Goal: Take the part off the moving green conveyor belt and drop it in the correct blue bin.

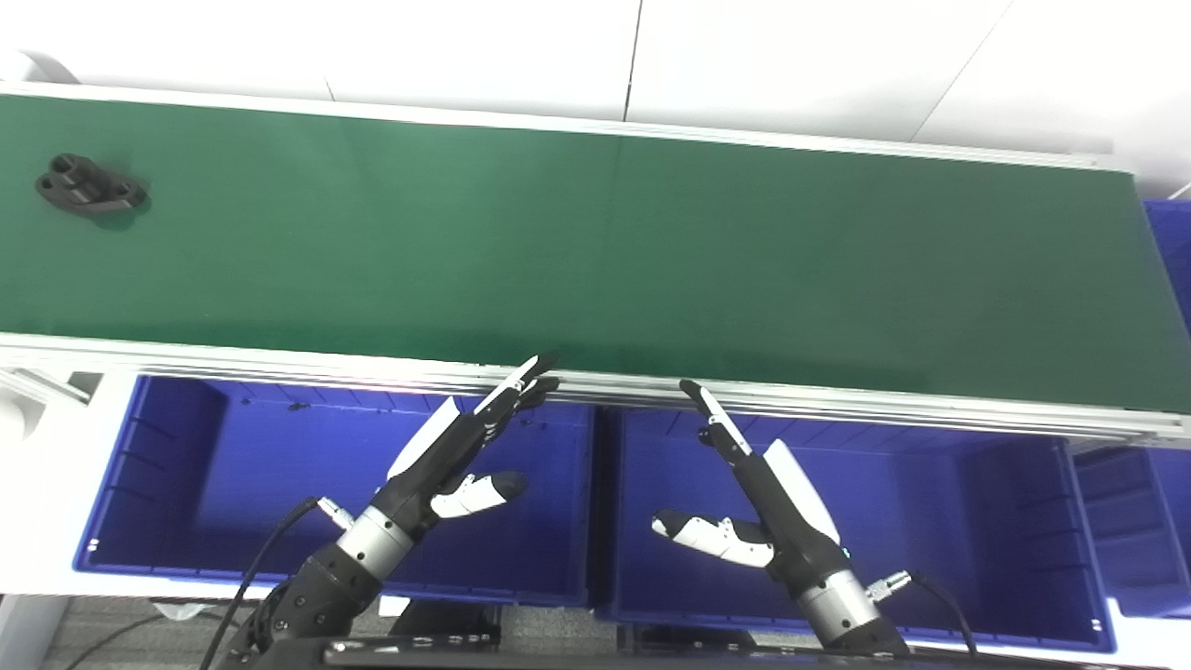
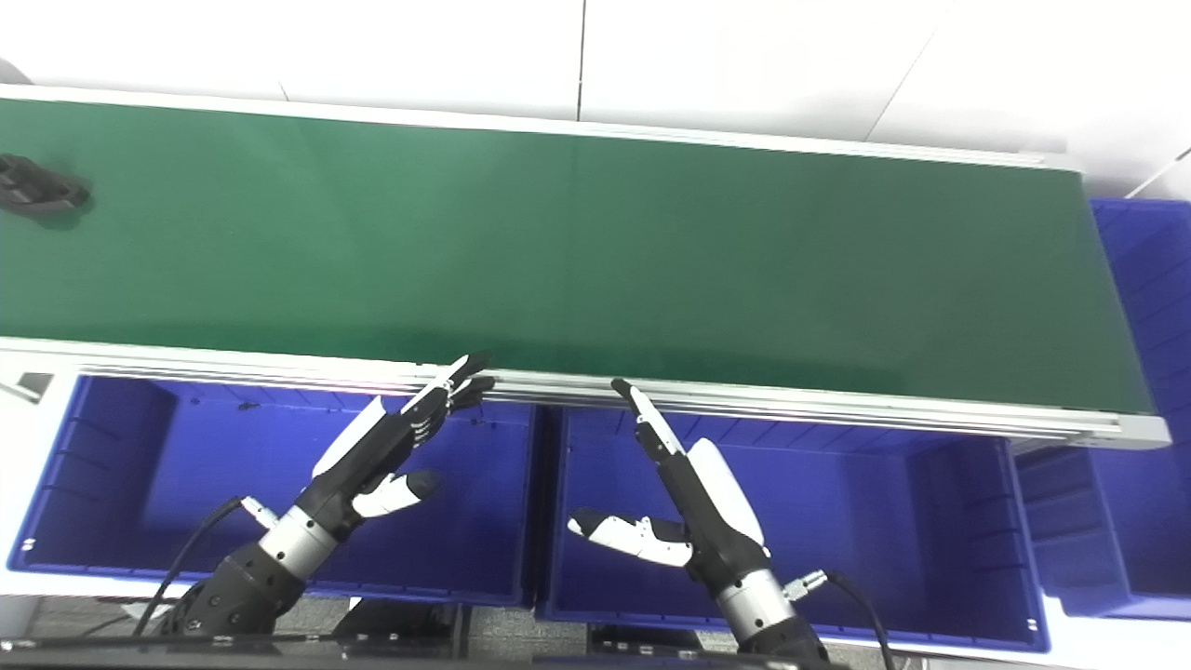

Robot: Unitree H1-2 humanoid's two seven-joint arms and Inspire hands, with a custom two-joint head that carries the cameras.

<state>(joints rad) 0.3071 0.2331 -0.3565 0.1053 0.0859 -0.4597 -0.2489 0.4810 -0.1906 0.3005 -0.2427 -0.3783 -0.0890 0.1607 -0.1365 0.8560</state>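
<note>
Part [image 1: 90, 186] lies on belt [image 1: 595, 251], far left of both robot hands. Judged rigid, light, lobed plastic; best pinched across its narrow middle. Left robot hand [image 1: 461, 447] and right robot hand [image 1: 754, 484] are spread, empty, over bins [image 1: 186, 549].

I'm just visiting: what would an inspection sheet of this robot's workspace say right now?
Surface: green conveyor belt, bare except for one part.
Job's things: black part at the belt's far left; left blue bin and right blue bin below the belt, nothing seen inside.
Clutter: nothing seen.
Hands: left hand and right hand open, over the bins.
Cables: black cable at left wrist, another at right.
Surroundings: white wall; more blue bins far right.
</note>
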